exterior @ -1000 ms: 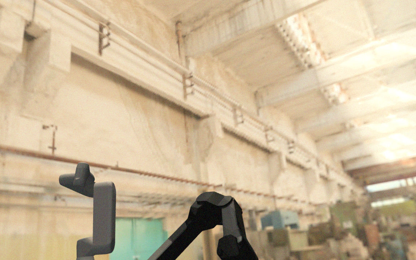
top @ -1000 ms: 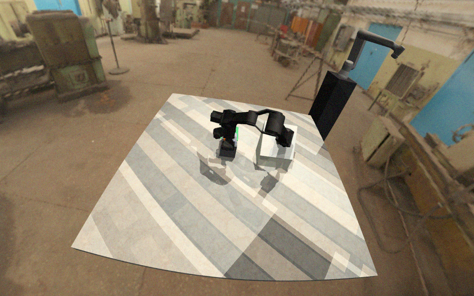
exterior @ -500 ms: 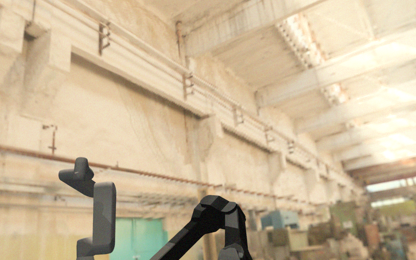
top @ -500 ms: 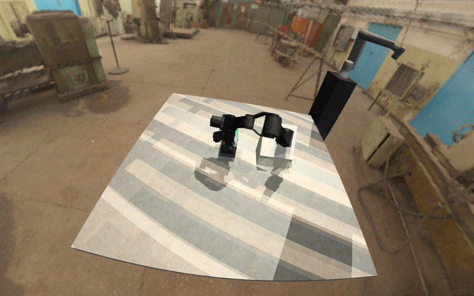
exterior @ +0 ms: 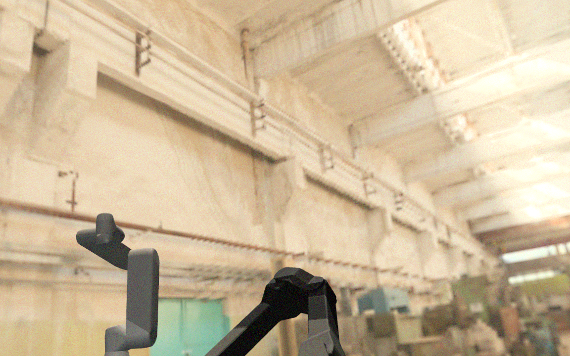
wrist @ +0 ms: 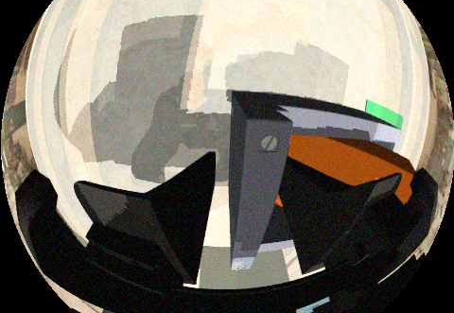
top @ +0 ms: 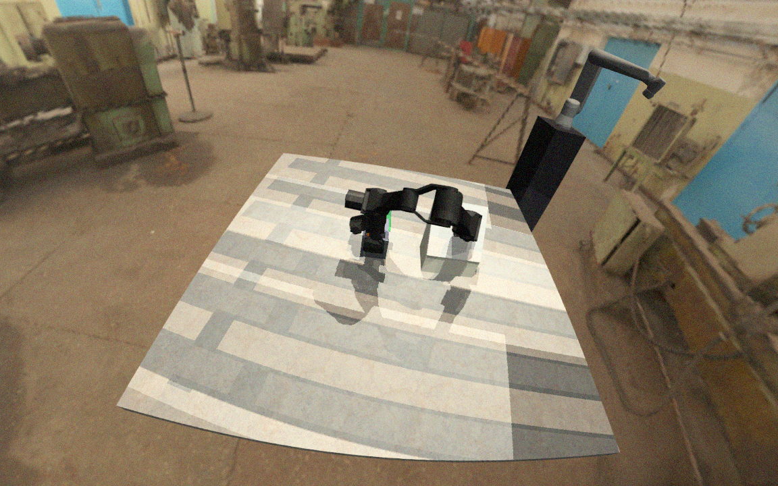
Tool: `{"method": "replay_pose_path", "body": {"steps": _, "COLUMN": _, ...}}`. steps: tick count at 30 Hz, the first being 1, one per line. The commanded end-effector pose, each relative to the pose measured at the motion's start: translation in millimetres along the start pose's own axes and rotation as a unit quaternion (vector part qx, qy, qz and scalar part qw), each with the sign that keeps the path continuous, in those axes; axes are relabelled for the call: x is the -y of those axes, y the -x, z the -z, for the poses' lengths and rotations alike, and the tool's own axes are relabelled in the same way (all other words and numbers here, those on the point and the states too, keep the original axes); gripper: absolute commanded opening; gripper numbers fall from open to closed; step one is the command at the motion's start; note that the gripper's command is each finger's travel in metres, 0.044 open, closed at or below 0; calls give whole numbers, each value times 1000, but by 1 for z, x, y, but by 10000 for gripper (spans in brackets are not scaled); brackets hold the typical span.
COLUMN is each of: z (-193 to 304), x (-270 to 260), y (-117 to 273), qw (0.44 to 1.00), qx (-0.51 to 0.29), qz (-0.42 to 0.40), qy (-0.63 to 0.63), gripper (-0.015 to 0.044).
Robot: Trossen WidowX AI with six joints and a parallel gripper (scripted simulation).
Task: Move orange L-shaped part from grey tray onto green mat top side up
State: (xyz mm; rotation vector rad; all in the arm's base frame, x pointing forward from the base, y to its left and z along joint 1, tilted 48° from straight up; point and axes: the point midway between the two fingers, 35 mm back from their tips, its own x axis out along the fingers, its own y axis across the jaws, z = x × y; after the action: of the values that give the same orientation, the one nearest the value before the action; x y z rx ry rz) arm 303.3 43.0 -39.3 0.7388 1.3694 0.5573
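Observation:
The grey tray (wrist: 255, 171) (top: 375, 250) stands on the table. The orange part (wrist: 326, 156) is tipped in its pocket. Its far end rises above the tray's rim at the right of the wrist view, and its L-shaped end is low, mostly hidden behind my right finger. My gripper (wrist: 244, 158) points down with its fingers apart, straddling the tray's near end wall. The right finger is over the L-shaped end and seems to press on it; contact is hidden. Nothing is pinched. A corner of the green mat (wrist: 384, 113) (top: 389, 221) shows beyond the tray.
The arm's pale base block (top: 449, 262) stands right of the tray in the top view. A black pedestal (top: 541, 160) with a second grey arm stands beyond the table's right edge. The exterior view shows only the upper arm (exterior: 293, 292) and the grey arm (exterior: 142, 296).

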Motion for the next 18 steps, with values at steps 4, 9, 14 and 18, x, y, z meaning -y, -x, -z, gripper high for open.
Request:
{"method": "replay_pose_path", "body": {"steps": 4, "z": 1, "x": -8, "y": 9, "qw": 1000, "qx": -2, "qz": 1, "qy": -3, "gripper": 180}}
{"method": "replay_pose_path", "body": {"steps": 9, "z": -1, "x": -7, "y": 25, "qw": 1000, "qx": -2, "qz": 4, "qy": -4, "gripper": 180}}
{"method": "replay_pose_path", "body": {"steps": 14, "z": -2, "x": 2, "y": 89, "qw": 1000, "qx": -3, "qz": 7, "qy": -4, "gripper": 180}}
{"method": "replay_pose_path", "body": {"steps": 18, "z": 1, "x": 2, "y": 108, "qw": 1000, "qx": -3, "qz": 4, "qy": -4, "gripper": 180}}
